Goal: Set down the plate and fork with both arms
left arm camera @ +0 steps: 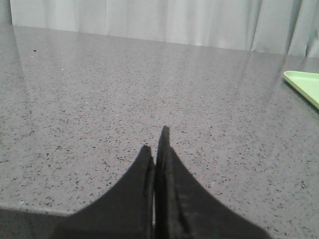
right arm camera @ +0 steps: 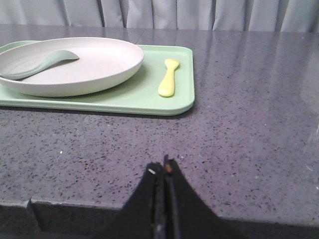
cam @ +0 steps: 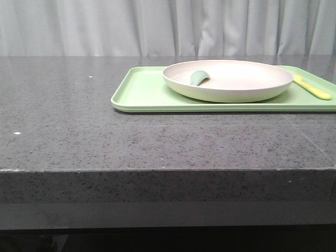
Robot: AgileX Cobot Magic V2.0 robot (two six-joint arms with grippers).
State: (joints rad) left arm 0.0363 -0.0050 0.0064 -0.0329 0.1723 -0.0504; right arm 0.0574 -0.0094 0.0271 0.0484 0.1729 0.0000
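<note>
Speckled countertop (cam: pixel 79 142) holds unmarked tray (cam: pixel 142 94), plate (cam: pixel 236 86), fork (cam: pixel 313 88).

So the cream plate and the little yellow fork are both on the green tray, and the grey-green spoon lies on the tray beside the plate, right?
Not quite. The grey-green spoon lies inside the plate, its handle resting on the rim, as the right wrist view shows. The plate and the yellow fork are indeed both on the green tray.

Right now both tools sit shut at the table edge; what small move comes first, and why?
Probably open the right tool and ease it toward the fork: it lies free on the tray, beside the plate, on that arm's side. The left tool faces mostly bare table.
</note>
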